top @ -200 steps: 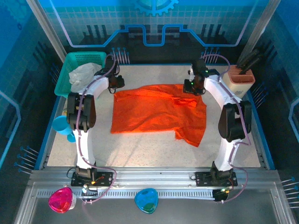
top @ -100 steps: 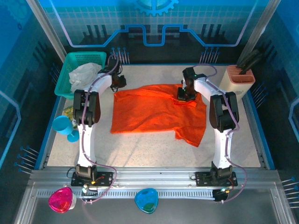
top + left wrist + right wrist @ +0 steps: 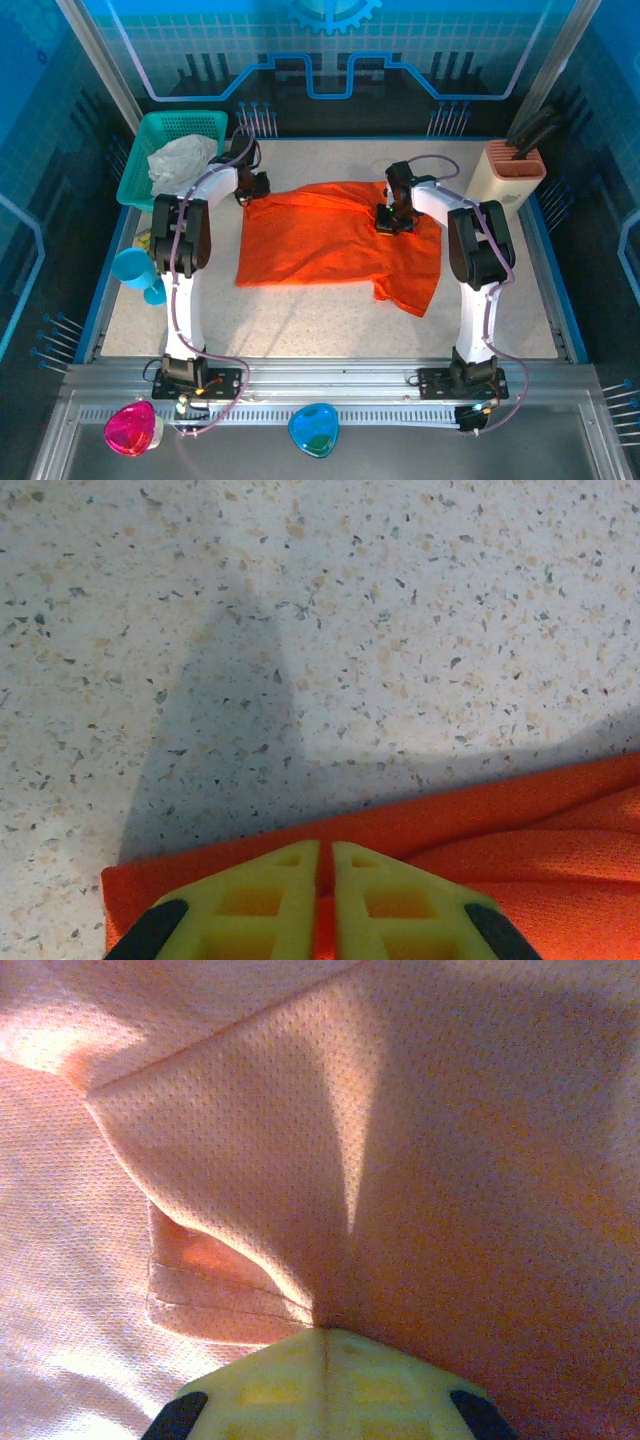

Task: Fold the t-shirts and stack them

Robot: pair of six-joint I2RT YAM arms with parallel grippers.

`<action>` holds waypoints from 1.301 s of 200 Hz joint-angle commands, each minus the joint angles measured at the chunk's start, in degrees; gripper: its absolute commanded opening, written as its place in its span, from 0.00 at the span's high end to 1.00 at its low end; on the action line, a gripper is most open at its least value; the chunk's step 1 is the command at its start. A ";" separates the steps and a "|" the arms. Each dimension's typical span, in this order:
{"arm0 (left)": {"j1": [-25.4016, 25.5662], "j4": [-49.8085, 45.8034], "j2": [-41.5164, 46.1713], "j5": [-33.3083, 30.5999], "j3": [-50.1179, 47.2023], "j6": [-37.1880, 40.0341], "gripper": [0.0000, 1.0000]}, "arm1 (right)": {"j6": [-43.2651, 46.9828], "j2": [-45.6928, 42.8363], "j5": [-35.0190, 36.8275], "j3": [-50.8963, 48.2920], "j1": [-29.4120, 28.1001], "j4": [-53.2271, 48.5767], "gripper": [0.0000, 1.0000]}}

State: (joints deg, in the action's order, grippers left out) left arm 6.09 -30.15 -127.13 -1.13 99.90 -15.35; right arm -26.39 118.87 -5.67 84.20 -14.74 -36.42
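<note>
Both arms stretched to the far side, wrists bent down.
Left gripper (image 3: 326, 848) is slightly open above and right gripper (image 3: 325, 1332) pinches its jaws together on the bright orange fabric t-shirt (image 3: 320, 250).

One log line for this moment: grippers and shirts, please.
left gripper: slightly open above orange t-shirt, far-left corner | right gripper: shut on same shirt, far-right fold | whitish t-shirt: in teal basket | stack: not started

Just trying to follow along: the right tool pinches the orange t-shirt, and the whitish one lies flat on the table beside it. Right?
Not quite. The whitish t-shirt lies crumpled in the teal basket, not on the table; the top view shows it. The right tool does pinch the orange t-shirt.
</note>
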 commanded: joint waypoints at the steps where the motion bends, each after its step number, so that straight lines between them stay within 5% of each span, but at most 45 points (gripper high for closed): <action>1: 0.42 0.12 3.83 1.82 -0.67 1.28 0.88 | -1.40 -1.60 -1.10 -1.30 -0.83 0.82 1.00; 117: 2.84 0.16 4.69 1.43 -3.55 3.92 0.91 | -0.67 -3.66 -2.01 -3.23 -0.84 1.44 1.00; 161: 2.79 3.52 10.44 -4.28 -7.28 1.05 0.69 | 0.88 -6.30 -0.91 -4.81 -0.86 1.00 1.00; 191: 0.99 -2.37 11.32 -8.90 -6.70 -5.77 0.59 | 1.10 -6.91 -1.31 -5.52 -0.86 1.09 1.00; 260: -2.39 -0.38 12.17 -5.49 -13.52 -11.66 0.57 | 1.30 -7.07 -1.63 -5.54 -0.77 1.09 1.00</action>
State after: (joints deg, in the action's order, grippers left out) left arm 3.70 -30.06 -114.69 -7.25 87.00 -25.17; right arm -25.87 113.27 -6.50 79.05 -14.74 -34.63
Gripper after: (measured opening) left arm 0.434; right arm 0.051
